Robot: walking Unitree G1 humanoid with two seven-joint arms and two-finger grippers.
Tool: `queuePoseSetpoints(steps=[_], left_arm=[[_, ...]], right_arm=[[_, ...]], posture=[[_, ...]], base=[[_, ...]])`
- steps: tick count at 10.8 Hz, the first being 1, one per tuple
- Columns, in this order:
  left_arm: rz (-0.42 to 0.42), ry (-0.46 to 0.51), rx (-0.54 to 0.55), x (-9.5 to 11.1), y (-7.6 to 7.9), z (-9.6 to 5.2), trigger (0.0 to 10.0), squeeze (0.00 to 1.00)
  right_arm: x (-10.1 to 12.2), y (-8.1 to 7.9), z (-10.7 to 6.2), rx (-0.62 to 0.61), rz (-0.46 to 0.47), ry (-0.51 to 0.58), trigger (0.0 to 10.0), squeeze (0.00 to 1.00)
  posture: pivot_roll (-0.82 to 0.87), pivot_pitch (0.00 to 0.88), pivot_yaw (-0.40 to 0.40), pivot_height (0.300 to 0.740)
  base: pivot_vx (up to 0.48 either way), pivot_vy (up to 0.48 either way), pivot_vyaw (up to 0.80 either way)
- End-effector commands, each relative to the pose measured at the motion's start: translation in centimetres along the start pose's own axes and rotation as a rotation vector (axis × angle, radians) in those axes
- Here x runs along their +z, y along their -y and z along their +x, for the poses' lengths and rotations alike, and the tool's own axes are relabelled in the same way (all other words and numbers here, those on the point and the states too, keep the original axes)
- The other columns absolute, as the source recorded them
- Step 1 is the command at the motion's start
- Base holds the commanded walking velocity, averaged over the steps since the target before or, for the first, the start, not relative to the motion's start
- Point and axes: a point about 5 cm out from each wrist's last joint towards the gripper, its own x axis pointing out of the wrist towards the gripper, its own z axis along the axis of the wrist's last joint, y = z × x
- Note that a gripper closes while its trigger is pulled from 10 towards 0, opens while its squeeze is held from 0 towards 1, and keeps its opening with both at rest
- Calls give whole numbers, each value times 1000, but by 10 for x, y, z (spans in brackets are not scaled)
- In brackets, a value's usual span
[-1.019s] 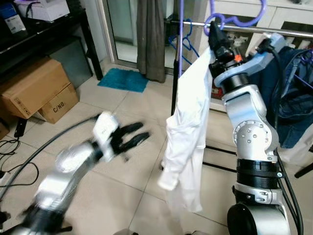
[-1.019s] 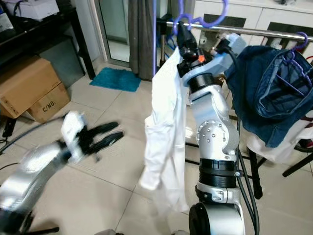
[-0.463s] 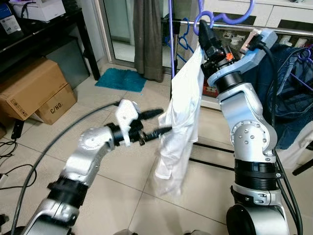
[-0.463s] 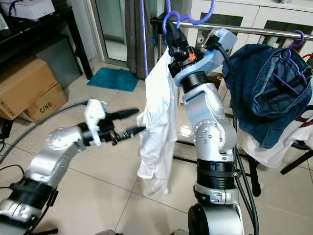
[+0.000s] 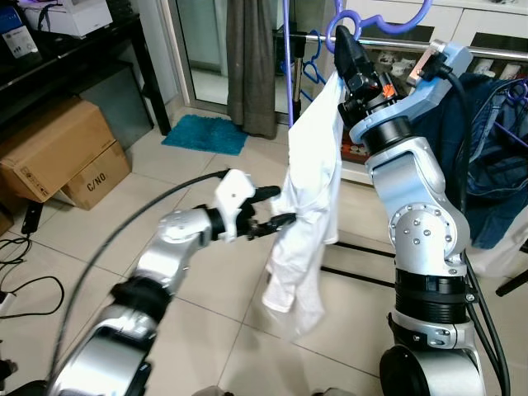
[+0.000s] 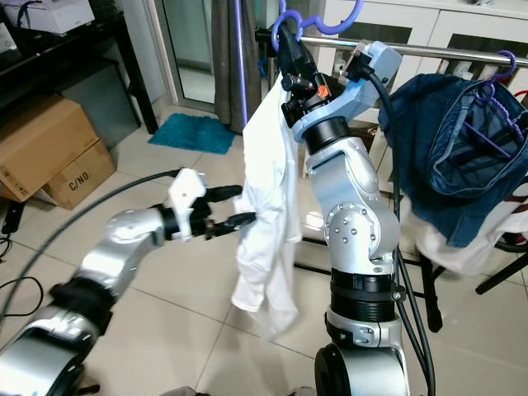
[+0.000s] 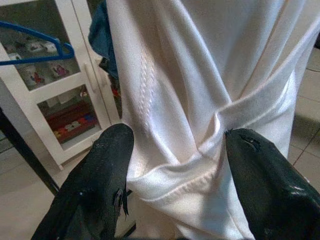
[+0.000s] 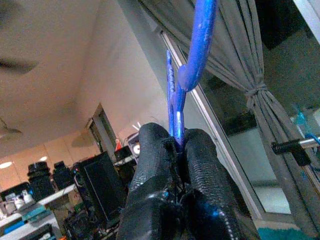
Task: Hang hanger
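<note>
With the hanger (image 5: 375, 18) clamped in the right gripper (image 5: 345, 43) just beside the rail (image 6: 429, 51), and the shirt (image 5: 309, 194) bracketed by the parted left gripper (image 5: 276, 208), the hook should be lifted over the rail before release.

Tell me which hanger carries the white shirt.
The purple hanger pinched in the right end effector, raised beside the rail; the other purple one holds denim.

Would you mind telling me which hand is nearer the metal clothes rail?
The right hand, shut on the purple hanger just below the rail. The left hand is far lower, open around the white shirt.
</note>
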Motion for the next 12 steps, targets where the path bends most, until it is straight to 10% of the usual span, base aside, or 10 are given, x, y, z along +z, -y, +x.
queuePoseSetpoints(steps=[1,2,3,12], left_arm=[[24,-5,-13,3,-2,3,10000,0],[26,-23,-34,1,-2,7,7059,0],[24,-38,-37,-1,-2,9,0,0],[-14,16,4,-7,-4,10,0,0]], right_arm=[[4,-7,-1,25,5,17,0,0],[5,-9,-2,27,5,21,0,0],[6,-10,-3,26,6,25,0,0],[6,-14,-1,35,34,23,0,0]], posture=[[-168,0,92,740],[-173,0,96,740],[-173,0,96,740],[-172,0,93,740]], base=[[0,0,0],[0,0,0],[0,0,0],[0,0,0]])
